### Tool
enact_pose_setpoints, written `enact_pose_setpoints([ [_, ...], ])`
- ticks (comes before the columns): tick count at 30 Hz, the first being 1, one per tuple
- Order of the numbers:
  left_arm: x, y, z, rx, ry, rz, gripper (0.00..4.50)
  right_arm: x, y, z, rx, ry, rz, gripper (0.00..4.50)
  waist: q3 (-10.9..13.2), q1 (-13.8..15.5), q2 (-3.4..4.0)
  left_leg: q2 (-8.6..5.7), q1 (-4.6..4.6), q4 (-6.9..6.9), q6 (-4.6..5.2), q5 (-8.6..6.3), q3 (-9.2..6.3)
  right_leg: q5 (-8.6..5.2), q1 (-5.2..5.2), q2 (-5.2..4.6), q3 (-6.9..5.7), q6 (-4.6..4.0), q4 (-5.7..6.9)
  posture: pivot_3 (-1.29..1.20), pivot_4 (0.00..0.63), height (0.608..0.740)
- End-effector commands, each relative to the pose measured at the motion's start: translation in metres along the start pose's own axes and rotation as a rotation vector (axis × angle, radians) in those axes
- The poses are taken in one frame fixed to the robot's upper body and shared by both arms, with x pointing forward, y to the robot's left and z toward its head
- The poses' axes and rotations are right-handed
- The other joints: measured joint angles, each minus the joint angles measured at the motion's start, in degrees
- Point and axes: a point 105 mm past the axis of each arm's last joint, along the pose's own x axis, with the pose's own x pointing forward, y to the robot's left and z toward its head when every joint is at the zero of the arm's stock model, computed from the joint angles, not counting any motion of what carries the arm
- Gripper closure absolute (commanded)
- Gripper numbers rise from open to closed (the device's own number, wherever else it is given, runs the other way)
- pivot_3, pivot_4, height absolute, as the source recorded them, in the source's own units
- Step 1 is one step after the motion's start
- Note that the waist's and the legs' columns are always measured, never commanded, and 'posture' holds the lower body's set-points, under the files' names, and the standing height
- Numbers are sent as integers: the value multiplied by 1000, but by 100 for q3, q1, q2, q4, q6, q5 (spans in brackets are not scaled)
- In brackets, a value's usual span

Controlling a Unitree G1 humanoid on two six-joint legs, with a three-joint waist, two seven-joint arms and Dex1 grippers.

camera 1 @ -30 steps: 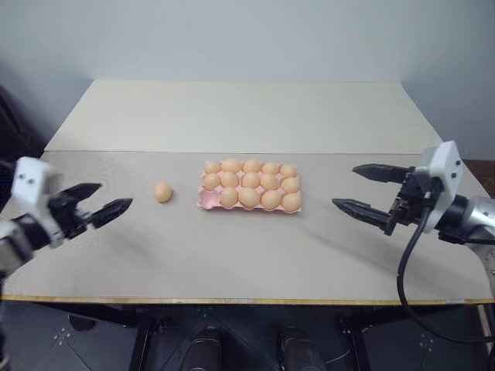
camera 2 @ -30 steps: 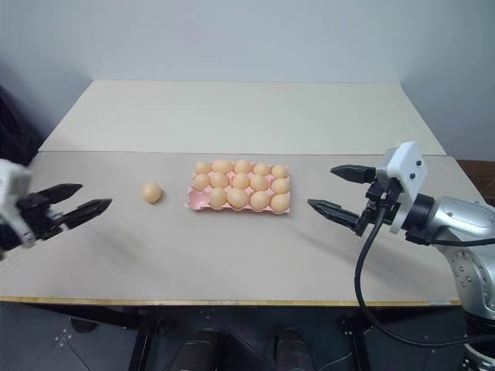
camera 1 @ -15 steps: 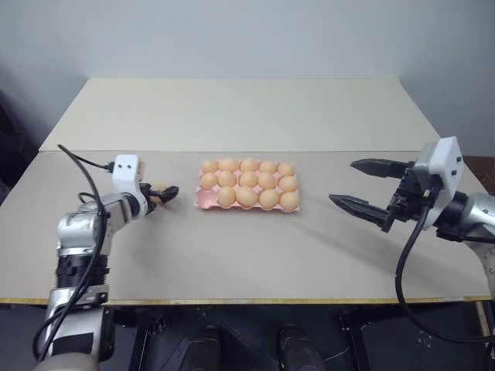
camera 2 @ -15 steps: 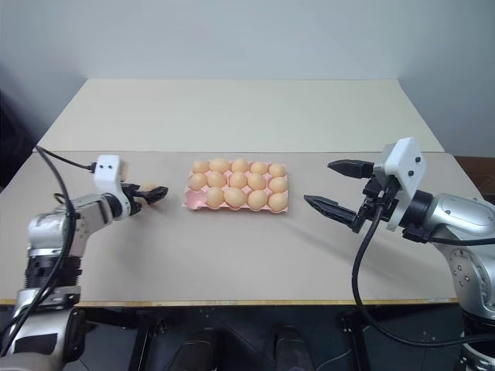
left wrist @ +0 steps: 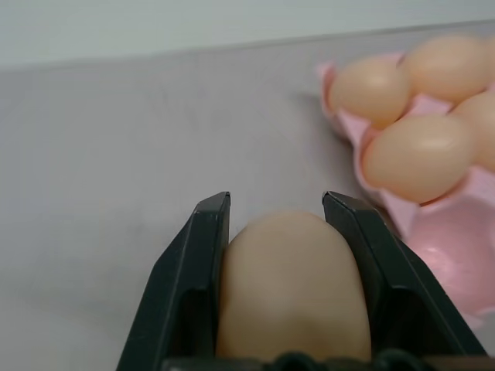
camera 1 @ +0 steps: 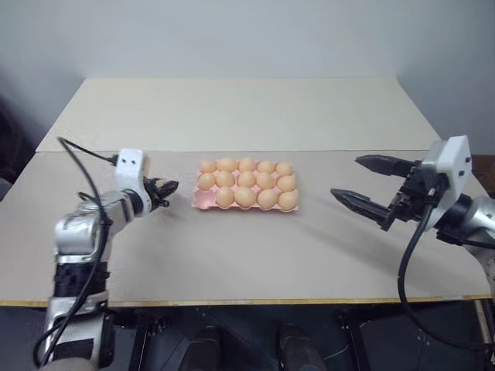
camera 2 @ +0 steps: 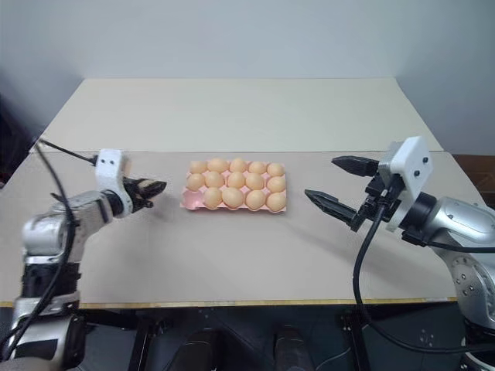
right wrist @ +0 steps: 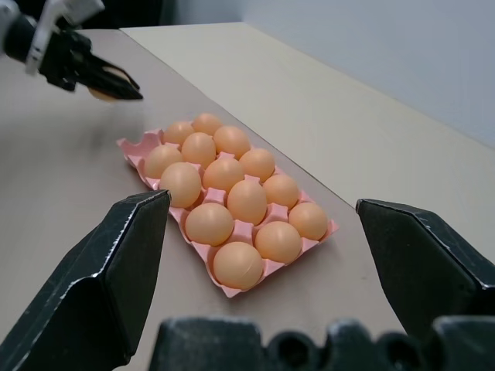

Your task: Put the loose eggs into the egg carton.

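I see the last loose egg (left wrist: 292, 290), a smooth tan-orange oval, clamped between the two black fingers of my left gripper (camera 1: 162, 192); the wrist view shows both fingers (left wrist: 186, 290) pressed against its sides. It sits low over the grey tabletop (camera 1: 255, 255), just to the left of the egg carton (camera 1: 203, 201), a flat pale-pink moulded tray lying near the middle of the table. I count fourteen matching tan-orange eggs (camera 1: 246, 181) seated in the tray's cups, and the one bare pink cup is at the near left corner, the corner closest to my left gripper. Off on the right side, well apart from the tray, my right gripper (camera 1: 371, 185) hangs above the table with its jaws spread wide and nothing between them, pointed toward the carton. Behind the grey surface, a cream tabletop (camera 1: 247, 108) runs back to the pale wall.
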Motion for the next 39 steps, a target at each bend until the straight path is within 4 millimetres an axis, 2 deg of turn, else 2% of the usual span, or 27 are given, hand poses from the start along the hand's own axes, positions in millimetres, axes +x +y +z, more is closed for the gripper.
enact_pose_setpoints([
  [1, -2, -34, 24, 52, -73, -180, 2752, 0, 3, 10, -35, -31, 4, 0, 0, 34, 0, -2, 6, 0, 0, 0, 0, 0, 8, -1, -1, 1, -2, 0, 150, 740],
  [3, 2, -48, 24, 63, -74, -248, 2752, 1, 3, 11, -33, -37, 3, 0, 0, 34, 0, -3, 9, 0, 0, 0, 0, 0, 17, -1, -3, 1, -9, 0, 150, 740],
  [7, 22, -60, 14, 93, -47, -273, 2752, 1, 4, 11, -33, -42, -5, 0, 0, 13, 0, -1, 4, 0, 0, 0, 0, 0, 10, 2, -3, 1, -15, 0, 150, 740],
  [10, 35, -68, 6, 90, -19, -301, 1902, 0, 3, 12, -33, -45, -17, 0, 0, 1, -1, -1, -1, 0, 1, 0, 0, 0, 4, 2, -3, 0, -12, 0, 150, 740],
  [13, 40, -73, 3, 100, -17, -330, 938, 0, 2, 12, -36, -44, -31, 0, 0, -19, 0, 0, -1, 0, 1, 0, 1, 0, 3, 3, -1, 0, -10, 0, 150, 740],
  [16, 34, -66, 14, 92, -39, -315, 38, -1, 1, 13, -31, -48, -46, 0, 0, -19, -1, 1, -2, 0, 1, 0, 1, 0, 2, 4, -1, 0, -9, 0, 150, 740],
  [18, 26, -55, 23, 105, -59, -281, 12, -2, 0, 14, -26, -52, -52, 0, 0, -21, 0, 1, -2, 0, 1, 0, 1, 0, 1, 4, -1, 0, -9, 0, 150, 740],
  [21, 4, -35, 39, 144, -100, -244, 12, -2, 1, 13, -23, -52, -51, 0, 0, -46, -1, 4, -3, 0, 1, 0, 0, 0, -3, 8, -1, 0, -7, 0, 150, 740],
  [24, -27, -10, 54, 193, -151, -211, 12, -4, -1, 11, -27, -43, -50, 0, 0, -64, 0, 5, -3, -2, 1, 0, 0, 0, -4, 8, -1, 0, -7, 0, 150, 740],
  [28, -74, 15, 60, 189, -175, -220, 12, -6, -4, 9, -26, -28, -21, 0, 1, -93, 1, 7, -1, -3, 1, 0, 1, 0, -4, 7, -1, 0, -9, 0, 150, 740],
  [30, -95, 23, 54, 197, -160, -234, 12, -7, -6, 6, -20, -15, -5, 0, 1, -105, 1, 8, 2, -3, 1, 0, 1, -1, -1, 8, 0, 0, -7, 0, 150, 740],
  [34, -130, 28, 24, 177, -86, -291, 12, -7, -8, -2, -11, 2, 24, 0, 2, -126, 3, 10, 9, -7, 1, 0, 2, -1, 5, 8, -1, -1, -12, 0, 150, 740],
  [37, -144, 26, 9, 70, -85, -305, 12, -6, -10, -9, -28, 32, 38, 0, 2, -107, 3, 12, 8, -10, 1, -1, 4, -2, 5, 7, -2, -1, -17, 0, 150, 740],
  [39, -148, 22, 5, 69, -99, -304, 12, -7, -10, -12, -23, 37, 53, 0, 2, -89, 3, 13, 9, -10, 1, -1, 3, -2, 7, 6, -4, -1, -17, 0, 150, 740],
])
